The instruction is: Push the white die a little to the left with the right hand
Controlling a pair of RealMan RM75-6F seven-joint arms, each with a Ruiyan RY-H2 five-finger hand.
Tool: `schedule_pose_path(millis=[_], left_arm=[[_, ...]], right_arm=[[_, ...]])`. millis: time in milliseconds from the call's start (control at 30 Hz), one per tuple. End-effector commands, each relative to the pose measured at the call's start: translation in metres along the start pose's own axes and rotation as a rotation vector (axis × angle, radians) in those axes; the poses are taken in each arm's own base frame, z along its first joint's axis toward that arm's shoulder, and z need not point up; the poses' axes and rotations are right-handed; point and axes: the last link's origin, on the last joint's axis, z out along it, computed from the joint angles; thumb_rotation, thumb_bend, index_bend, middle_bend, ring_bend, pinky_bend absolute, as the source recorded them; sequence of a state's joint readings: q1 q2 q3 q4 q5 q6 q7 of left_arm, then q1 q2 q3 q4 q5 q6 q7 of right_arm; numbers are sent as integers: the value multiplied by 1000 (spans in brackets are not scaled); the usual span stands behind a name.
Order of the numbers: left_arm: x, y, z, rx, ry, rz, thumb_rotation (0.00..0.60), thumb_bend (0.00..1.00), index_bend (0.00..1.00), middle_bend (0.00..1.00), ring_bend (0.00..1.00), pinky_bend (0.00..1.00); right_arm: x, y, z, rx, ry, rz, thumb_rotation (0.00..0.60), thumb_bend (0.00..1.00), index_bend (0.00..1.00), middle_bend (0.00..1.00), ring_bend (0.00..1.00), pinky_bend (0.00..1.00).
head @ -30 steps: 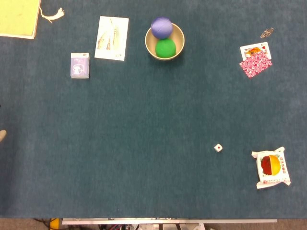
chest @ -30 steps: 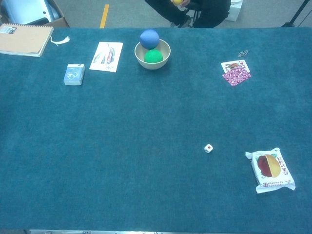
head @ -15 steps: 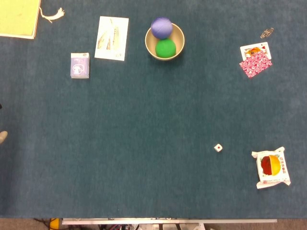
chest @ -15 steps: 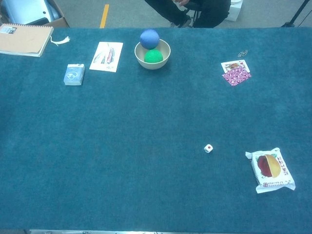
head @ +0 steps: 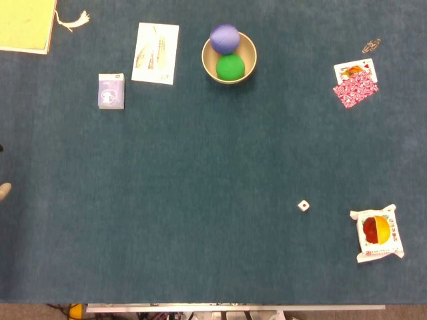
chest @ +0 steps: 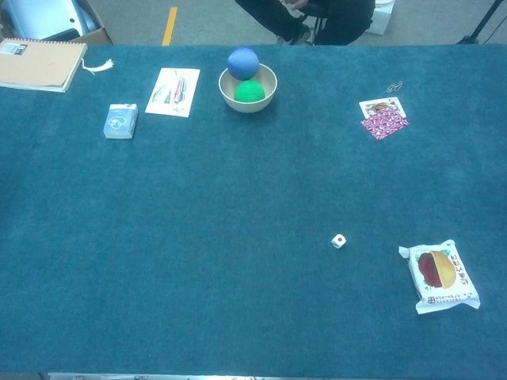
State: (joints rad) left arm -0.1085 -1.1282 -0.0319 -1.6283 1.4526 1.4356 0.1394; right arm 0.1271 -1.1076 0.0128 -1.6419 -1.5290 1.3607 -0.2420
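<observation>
The white die [head: 303,206] lies alone on the blue cloth at the right front, a red pip on its top face; the chest view shows the die [chest: 339,241] too. Nothing touches it. My right hand appears in neither view. At the left edge of the head view only a small pale tip [head: 3,191] pokes in, apparently part of my left hand, far from the die. Too little of it shows to tell how its fingers lie.
A snack packet [head: 378,233] lies just right of the die. At the back stand a bowl [head: 208,65] with a purple and a green ball, playing cards [head: 355,83], a clip [head: 371,45], a card box [head: 111,91], a leaflet [head: 156,53] and a notebook [head: 25,24].
</observation>
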Motion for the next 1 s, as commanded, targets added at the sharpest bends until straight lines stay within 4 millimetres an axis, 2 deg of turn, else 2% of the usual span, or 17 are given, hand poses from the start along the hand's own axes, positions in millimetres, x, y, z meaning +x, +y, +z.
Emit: schedule_pose_path(millis=[33,133,433,867,1000], left_arm=[[1,0,0,-1,4,-1,600,20,401,158,81,292],[1,0,-1,0,4,-2,600,20,401,158,81,292],[3,0,-1,0,5,-5,600,20,401,158,81,292],[1,-1,-2,0,0,-2,600,20,401,159,81,292],[1,0,-1,1,-1,-2,600,20,401,159,81,292]], right_arm=[[6,-9,5,26,-35,-54,600,506,57,642,765,930],[9,-16,8,36,-62,-82,600,542,25,697,808,970],[10,-33,15,42,-135,-144,600,575,21,795,882,1000],[30,-65,31,46,-353,-157,600,645,22,860,934,1000],[31,-70,36,49,-366,-175,600,646,21,860,935,1000]])
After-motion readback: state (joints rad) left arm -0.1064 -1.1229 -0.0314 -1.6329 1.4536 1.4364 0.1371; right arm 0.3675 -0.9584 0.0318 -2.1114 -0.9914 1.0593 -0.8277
